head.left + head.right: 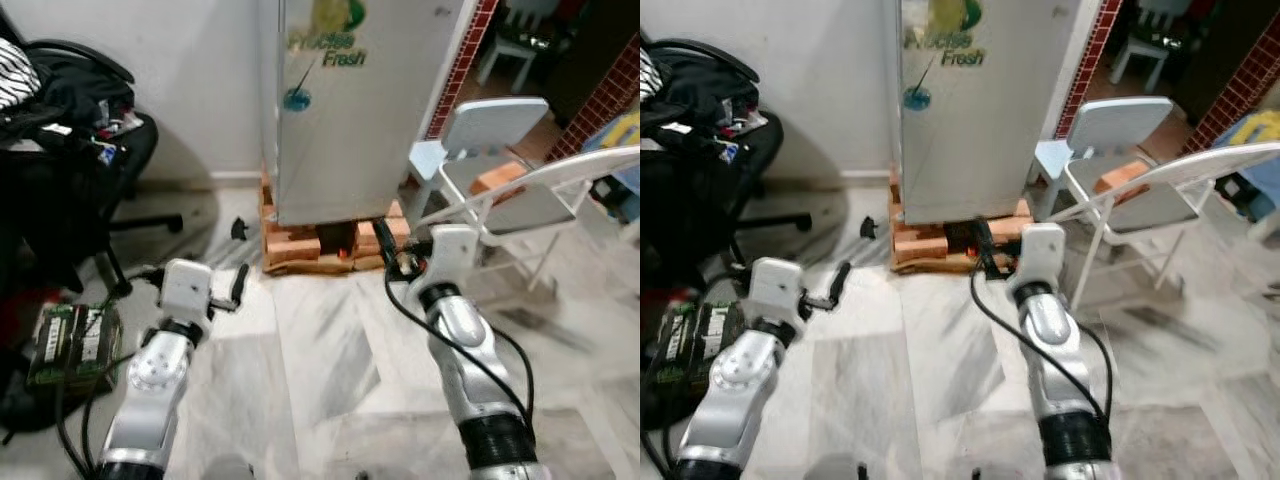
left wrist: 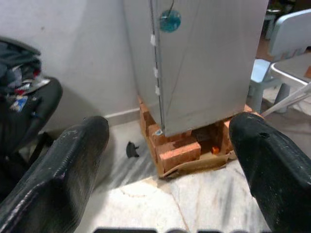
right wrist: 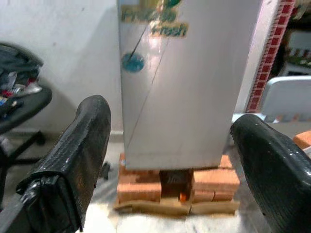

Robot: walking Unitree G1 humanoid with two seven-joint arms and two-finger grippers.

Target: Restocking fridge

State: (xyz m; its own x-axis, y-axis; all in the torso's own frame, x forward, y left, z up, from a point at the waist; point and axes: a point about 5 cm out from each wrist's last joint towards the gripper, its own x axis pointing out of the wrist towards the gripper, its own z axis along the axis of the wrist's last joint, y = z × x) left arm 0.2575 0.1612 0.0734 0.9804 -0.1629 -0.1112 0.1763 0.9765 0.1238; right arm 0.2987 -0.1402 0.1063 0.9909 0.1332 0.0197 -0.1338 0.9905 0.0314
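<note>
A silver fridge (image 1: pixel 360 110) with its door closed stands ahead on a stack of bricks (image 1: pixel 300 245). A "Fresh" sticker and a blue dot mark its door. My left gripper (image 1: pixel 240 285) is raised low in front of the fridge, to its left, fingers (image 2: pixel 68 165) spread wide and empty. Just before the bricks at the fridge's right corner hangs my right gripper (image 1: pixel 395 255); its fingers (image 3: pixel 77 155) stand wide apart with nothing between them. Both wrist views look at the fridge's lower door (image 3: pixel 184 97) and the bricks (image 2: pixel 177 150).
A black office chair (image 1: pixel 70 130) piled with clothes stands at the left. A white folding chair (image 1: pixel 520 190) and a small light-blue chair (image 1: pixel 480 130) stand close to the fridge's right. A green box (image 1: pixel 70 340) lies on the marble floor at the left.
</note>
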